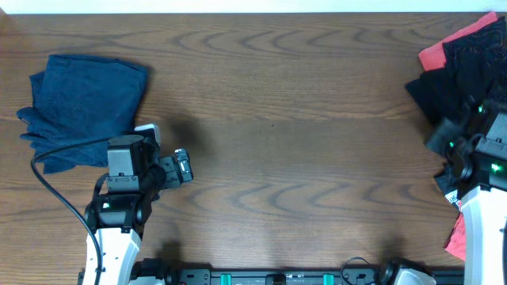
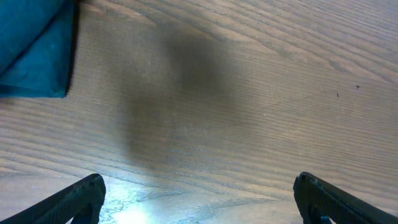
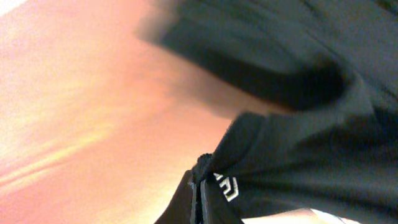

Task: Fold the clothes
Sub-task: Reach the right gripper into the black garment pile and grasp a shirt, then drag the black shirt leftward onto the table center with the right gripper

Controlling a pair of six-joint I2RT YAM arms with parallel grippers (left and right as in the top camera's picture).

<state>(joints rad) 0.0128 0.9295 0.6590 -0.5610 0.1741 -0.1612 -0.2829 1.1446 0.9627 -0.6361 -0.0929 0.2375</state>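
Right gripper [image 3: 200, 186] is pinched onto the black garment [image 3: 298, 143] heaped at the desk's [image 1: 277, 119] right edge, probably to drag it out flat. Left gripper [image 2: 199, 190] hangs wide open by the folded blue cloth [image 1: 83, 107], parked aside.

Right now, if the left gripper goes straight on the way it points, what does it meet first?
Probably the bare table: the left gripper, jaws open, faces only wood. The dark-blue garment lies off to the side, out of that line. Depth is unclear.
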